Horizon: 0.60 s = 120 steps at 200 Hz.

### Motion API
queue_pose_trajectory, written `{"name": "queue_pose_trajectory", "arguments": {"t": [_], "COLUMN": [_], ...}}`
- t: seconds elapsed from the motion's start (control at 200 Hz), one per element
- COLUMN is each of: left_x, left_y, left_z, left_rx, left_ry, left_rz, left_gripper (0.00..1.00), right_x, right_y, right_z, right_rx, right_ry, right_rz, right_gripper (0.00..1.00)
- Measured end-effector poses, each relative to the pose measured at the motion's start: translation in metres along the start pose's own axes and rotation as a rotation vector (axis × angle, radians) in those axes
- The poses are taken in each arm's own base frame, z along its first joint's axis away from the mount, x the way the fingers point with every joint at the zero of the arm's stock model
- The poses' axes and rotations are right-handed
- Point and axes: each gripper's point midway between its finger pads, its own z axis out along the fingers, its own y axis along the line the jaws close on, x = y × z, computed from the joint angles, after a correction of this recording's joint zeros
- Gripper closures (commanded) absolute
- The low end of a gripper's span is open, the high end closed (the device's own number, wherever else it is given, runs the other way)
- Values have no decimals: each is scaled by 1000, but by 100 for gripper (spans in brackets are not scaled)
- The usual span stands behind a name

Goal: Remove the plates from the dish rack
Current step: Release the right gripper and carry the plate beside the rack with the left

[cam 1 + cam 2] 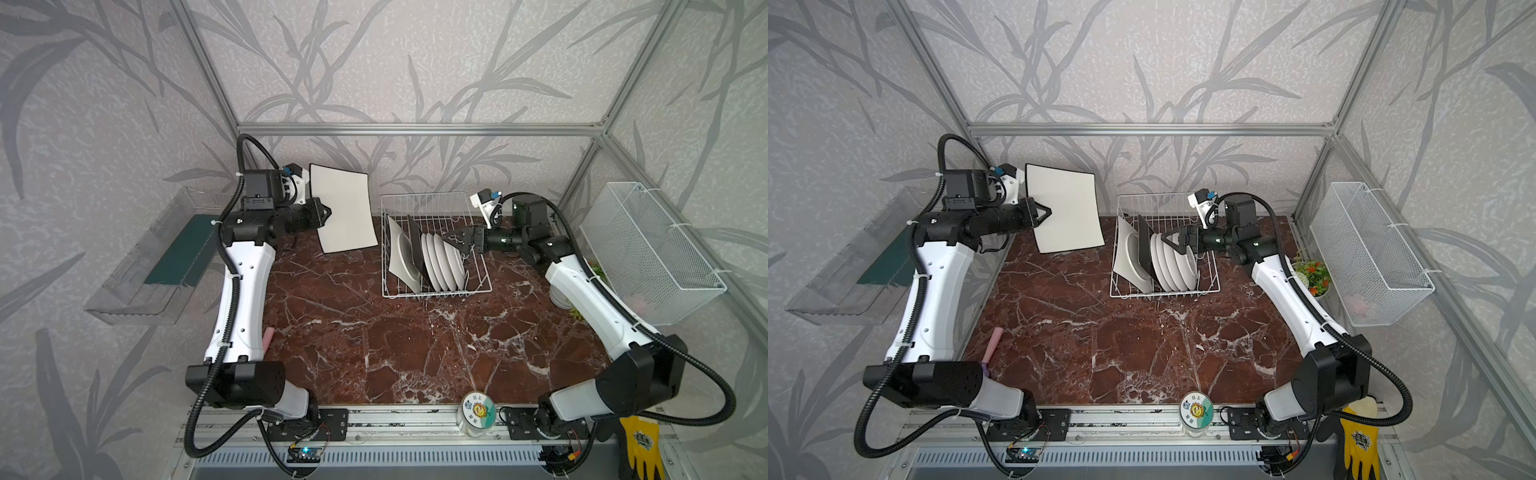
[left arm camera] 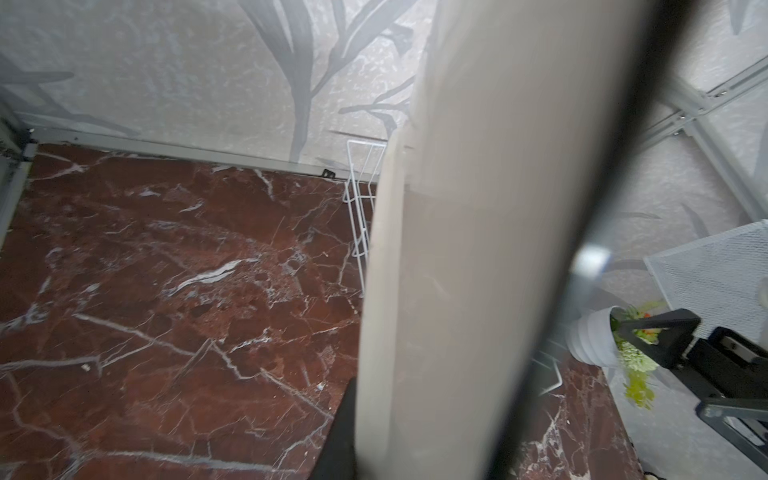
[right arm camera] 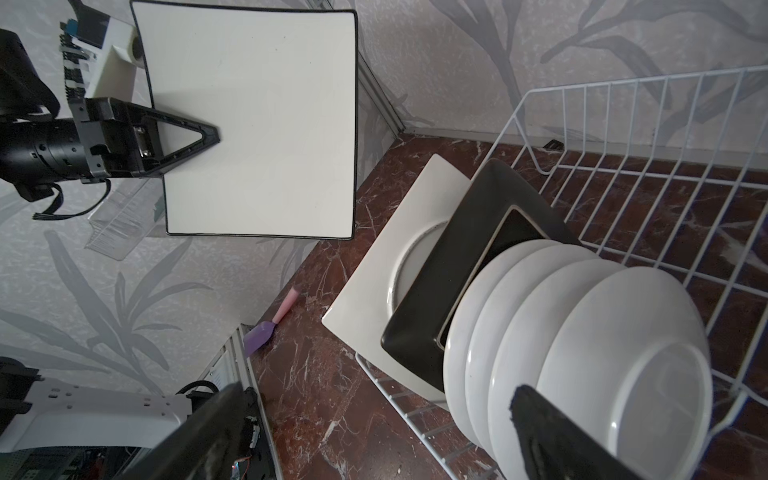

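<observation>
My left gripper (image 1: 328, 212) (image 1: 1047, 214) is shut on the edge of a large cream square plate (image 1: 347, 208) (image 1: 1067, 208) (image 3: 257, 120). It holds the plate upright in the air, left of the white wire dish rack (image 1: 436, 293) (image 1: 1163, 294) (image 3: 623, 83). In the rack stand another cream square plate (image 1: 397, 259) (image 3: 374, 291), a black square plate (image 1: 415, 245) (image 3: 449, 270) and several round white plates (image 1: 442, 262) (image 1: 1177, 266) (image 3: 582, 332). My right gripper (image 1: 455, 245) (image 1: 1168, 243) (image 3: 374, 415) hangs open over the round plates, holding nothing.
A white mesh basket (image 1: 652, 253) hangs on the right wall, with a flower pot (image 1: 1312, 276) below it. A clear tray (image 1: 137, 266) hangs on the left wall. A pink spatula (image 1: 992, 345) lies by the left arm. A jar lid (image 1: 478, 409) and a yellow glove (image 1: 642, 444) sit at the front.
</observation>
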Motion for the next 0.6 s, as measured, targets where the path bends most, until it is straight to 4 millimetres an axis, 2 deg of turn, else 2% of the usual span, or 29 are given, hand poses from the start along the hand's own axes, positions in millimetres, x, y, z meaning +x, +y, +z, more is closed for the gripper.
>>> {"name": "queue_pose_trajectory", "arguments": {"t": [0.38,0.6], "left_x": [23,41], "left_y": [30,44], "left_z": [6,23], "left_rx": [-141,-163], "left_ry": [85,181], "left_rz": [22,55], "left_gripper": [100,100], "right_x": [22,25], "right_y": [30,28], "right_z": [9,10], "right_rx": [39,85], "right_ry": [46,48], "right_rz": [-209,-263], "right_gripper": [1,1]}}
